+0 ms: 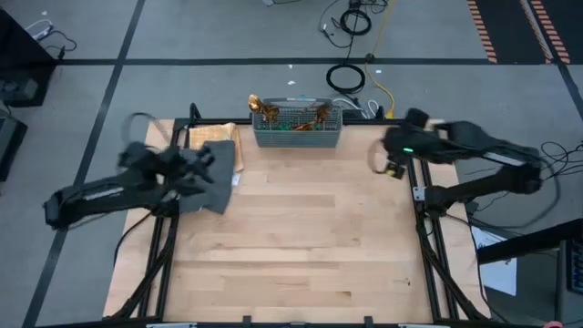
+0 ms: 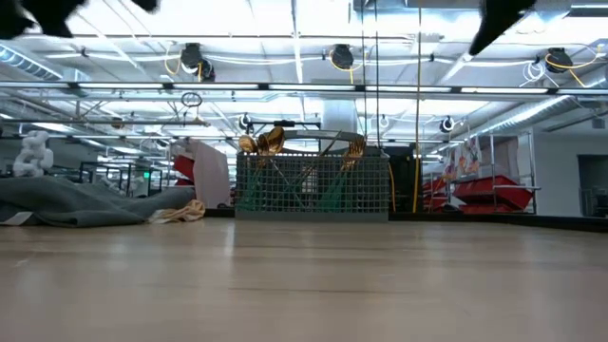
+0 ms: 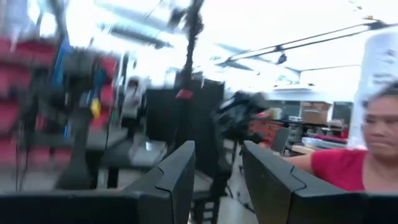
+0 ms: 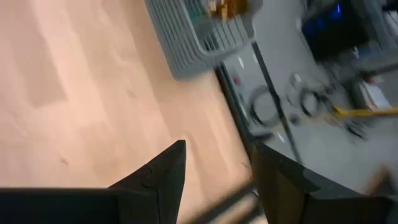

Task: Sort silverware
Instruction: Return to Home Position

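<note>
Silverware (image 1: 265, 108) stands heads-up in the mesh basket (image 1: 296, 138) at the worktop's (image 1: 291, 241) far edge; light, stiff, likely slick; pinch mid-handle; left claw (image 3: 217, 152) over the cloth (image 1: 219, 197) and right claw (image 4: 217, 152) by the right edge gape empty.

Wooden table (image 1: 301, 237) (mesh basket (image 1: 296, 138), grey cloth (image 2: 76, 202))

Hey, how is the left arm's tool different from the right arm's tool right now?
The left tool is over the dark cloth at the left side of the table; the right tool is at the table's right edge, near the basket. The left tool points level outward; the right tool points down at the table. Both are open and empty.
</note>
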